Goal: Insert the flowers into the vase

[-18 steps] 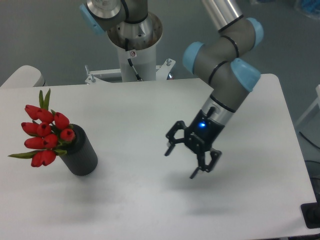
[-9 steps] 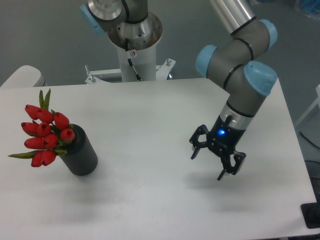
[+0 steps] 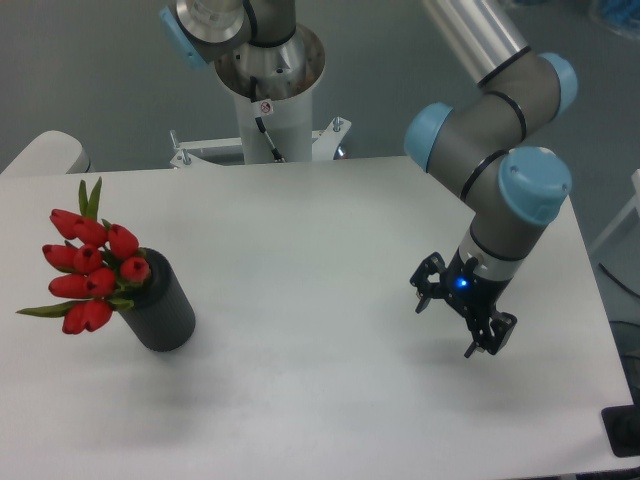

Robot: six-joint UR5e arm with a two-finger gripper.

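The flowers [image 3: 90,268], a bunch of red tulip buds with green leaves, stand in the black vase [image 3: 165,312] at the left of the white table [image 3: 300,260]. The buds lean out to the upper left of the vase's mouth; the stems are hidden inside. My gripper [image 3: 447,327] is open and empty. It hangs well above the table at the right, far from the vase, fingers pointing down and to the left.
The arm's white base column [image 3: 270,110] stands behind the table's far edge. The table's right edge [image 3: 590,290] lies close to the gripper. A pale rounded object [image 3: 45,152] shows at the far left behind the table.
The gripper has moved steadily to the right across the table, away from the vase, staying open. The flowers and the vase have not moved.
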